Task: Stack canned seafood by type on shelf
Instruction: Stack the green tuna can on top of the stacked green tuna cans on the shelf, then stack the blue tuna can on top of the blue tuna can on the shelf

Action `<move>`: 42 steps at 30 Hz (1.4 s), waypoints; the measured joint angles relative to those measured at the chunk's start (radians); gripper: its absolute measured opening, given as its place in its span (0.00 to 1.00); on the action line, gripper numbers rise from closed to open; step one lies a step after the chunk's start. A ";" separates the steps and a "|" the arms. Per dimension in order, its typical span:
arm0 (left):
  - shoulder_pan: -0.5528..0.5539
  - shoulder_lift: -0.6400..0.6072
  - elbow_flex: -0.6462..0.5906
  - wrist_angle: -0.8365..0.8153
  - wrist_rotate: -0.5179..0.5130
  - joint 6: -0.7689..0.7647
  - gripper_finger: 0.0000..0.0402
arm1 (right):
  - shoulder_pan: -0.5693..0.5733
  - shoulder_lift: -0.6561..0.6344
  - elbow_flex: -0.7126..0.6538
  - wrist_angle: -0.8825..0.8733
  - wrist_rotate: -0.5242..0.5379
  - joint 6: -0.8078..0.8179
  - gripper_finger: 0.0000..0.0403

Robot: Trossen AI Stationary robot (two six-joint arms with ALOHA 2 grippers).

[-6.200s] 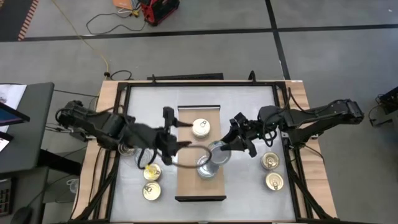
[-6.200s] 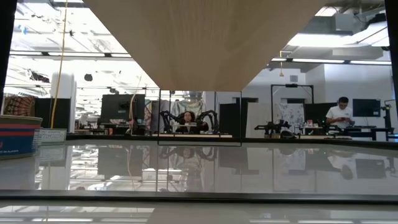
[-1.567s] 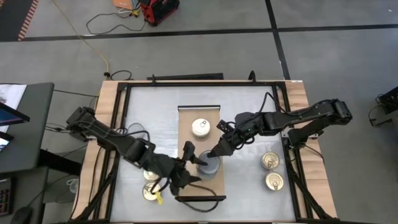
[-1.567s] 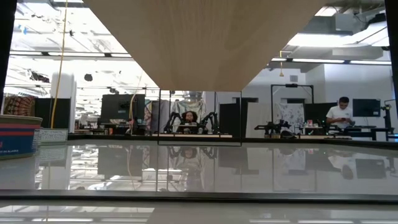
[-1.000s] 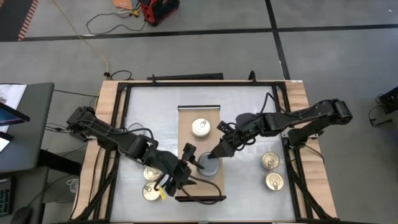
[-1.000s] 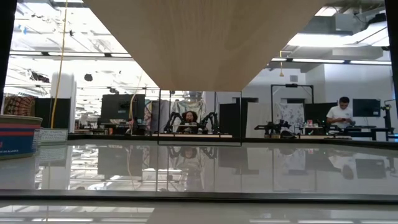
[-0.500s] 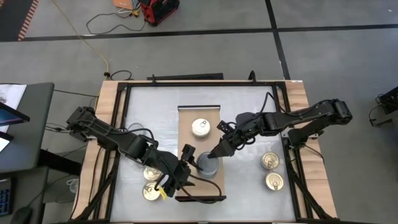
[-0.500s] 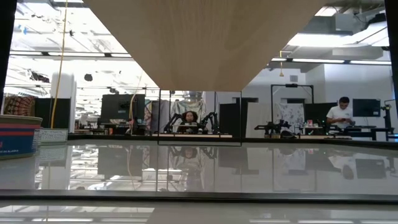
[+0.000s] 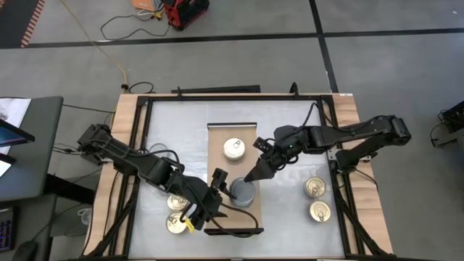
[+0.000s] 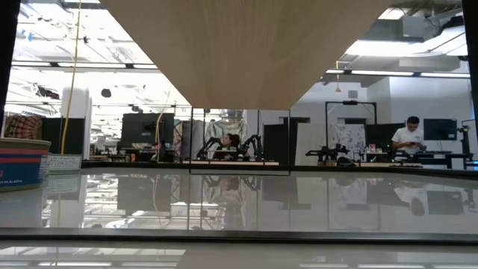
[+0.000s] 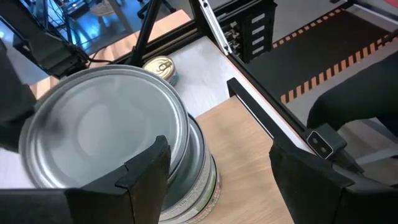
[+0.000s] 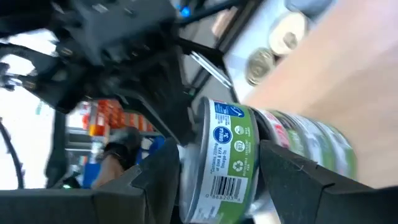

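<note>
Here, silver-lidded stack (image 9: 243, 192) on shelf (image 9: 233, 138), left tool open, empty, right tool with tin between its fingers.

**Tins, Board and Arms: The Count**

Two arms worked over the surface (image 9: 290, 116), each with one end effector: the left end effector (image 9: 215, 194) and the right end effector (image 9: 254, 176). One shelf (image 9: 221, 138) lay at the surface's middle. On it sat one gold-lidded tin (image 9: 234, 148) and one stack of silver-lidded tins (image 9: 243, 191); how many tins the stack held could not be told. Two gold-lidded tins (image 9: 315, 188) lay near the surface's right edge. At least two more (image 9: 174, 224) showed near its left edge, partly hidden by the left arm.
</note>
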 joint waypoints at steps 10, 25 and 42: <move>0.000 0.000 0.000 0.002 -0.005 -0.004 0.65 | -0.029 0.000 0.019 -0.119 0.002 -0.050 0.61; -0.002 -0.001 -0.001 -0.006 -0.030 -0.008 0.65 | -0.075 -0.121 0.019 -0.220 0.056 -0.159 0.61; -0.033 0.000 0.125 -0.148 -0.104 -0.017 0.65 | 0.107 -0.284 0.019 -0.488 0.467 -0.338 0.61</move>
